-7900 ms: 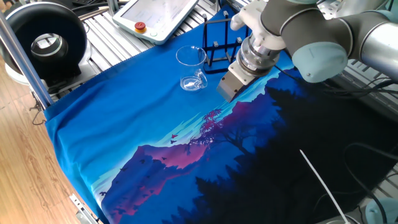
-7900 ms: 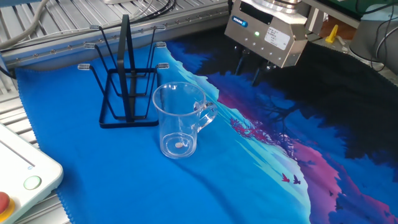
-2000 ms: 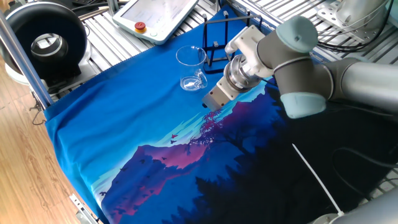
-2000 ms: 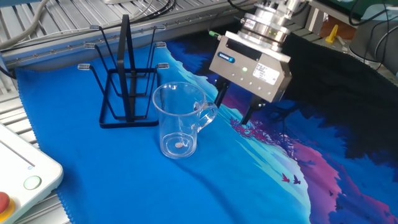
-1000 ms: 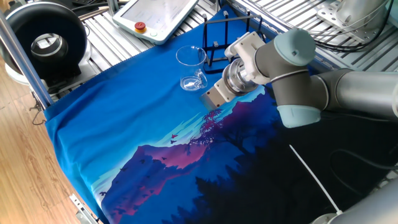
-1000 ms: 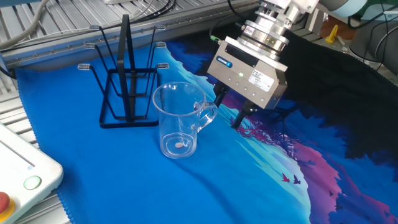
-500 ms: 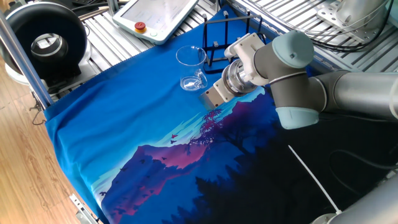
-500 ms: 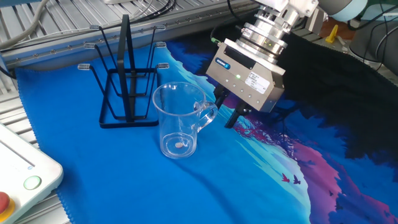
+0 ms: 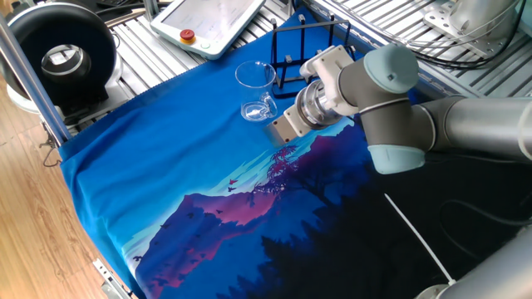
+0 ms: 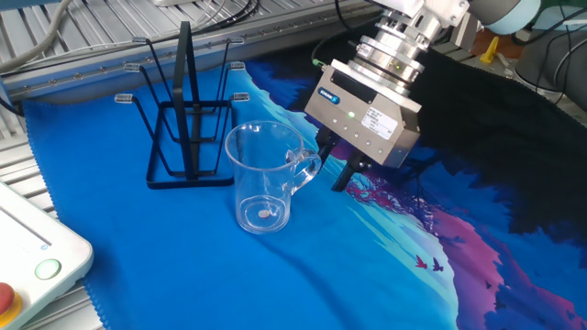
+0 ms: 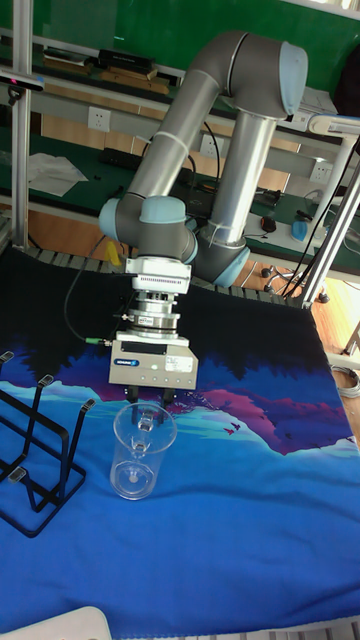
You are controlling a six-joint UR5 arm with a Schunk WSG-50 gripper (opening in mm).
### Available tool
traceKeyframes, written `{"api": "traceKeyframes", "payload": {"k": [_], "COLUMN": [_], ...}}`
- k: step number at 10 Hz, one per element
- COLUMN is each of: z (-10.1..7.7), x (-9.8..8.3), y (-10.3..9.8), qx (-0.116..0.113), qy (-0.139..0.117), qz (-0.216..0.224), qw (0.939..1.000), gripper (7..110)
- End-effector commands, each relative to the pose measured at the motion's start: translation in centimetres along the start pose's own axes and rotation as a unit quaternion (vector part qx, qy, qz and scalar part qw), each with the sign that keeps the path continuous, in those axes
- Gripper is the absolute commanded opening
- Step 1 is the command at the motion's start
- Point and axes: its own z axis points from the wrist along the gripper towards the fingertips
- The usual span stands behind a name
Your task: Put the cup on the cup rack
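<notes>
End effector (image 10: 337,168) at glass mug (image 10: 266,177) handle, fingers parted, nothing gripped.
Mug upright on blue cloth (image 10: 183,266), just beside the fingertips; wire cup rack (image 10: 183,119) beyond it, open cloth elsewhere.

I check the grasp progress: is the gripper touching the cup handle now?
Cannot tell. In the other fixed view the gripper fingers flank the handle of the cup, but no gap or contact shows plainly.

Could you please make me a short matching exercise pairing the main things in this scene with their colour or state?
Things:
1. cup
2. cup rack
3. gripper
4. cloth

States:
a. black wire, nothing hung on its pegs
b. clear glass, upright on the cloth
c. blue, printed with a mountain scene
d. open, fingers by the cup's handle

Pairs: 1-b, 2-a, 3-d, 4-c
</notes>
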Motion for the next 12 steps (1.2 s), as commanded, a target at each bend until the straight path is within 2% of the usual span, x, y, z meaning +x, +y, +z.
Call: {"api": "traceKeyframes", "payload": {"k": [1,4,7,8,9,11,12], "z": [0.1,0.0,-0.1,-0.1,-0.2,-0.3,-0.4], "x": [-0.9,-1.2,0.4,1.0,1.0,1.0,1.6], "y": [-1.3,-1.4,-1.8,-1.5,-2.6,-3.0,-3.8], "qx": [0.022,0.026,0.038,0.032,0.053,0.063,0.08], "qy": [-0.019,-0.024,0.006,0.018,0.018,0.014,0.026], "qz": [0.016,0.015,0.021,0.049,0.047,0.072,0.074], "qw": [0.9994,0.9993,0.999,0.9981,0.9973,0.9953,0.9937], "gripper": [44,44,44,44,44,44,44]}}
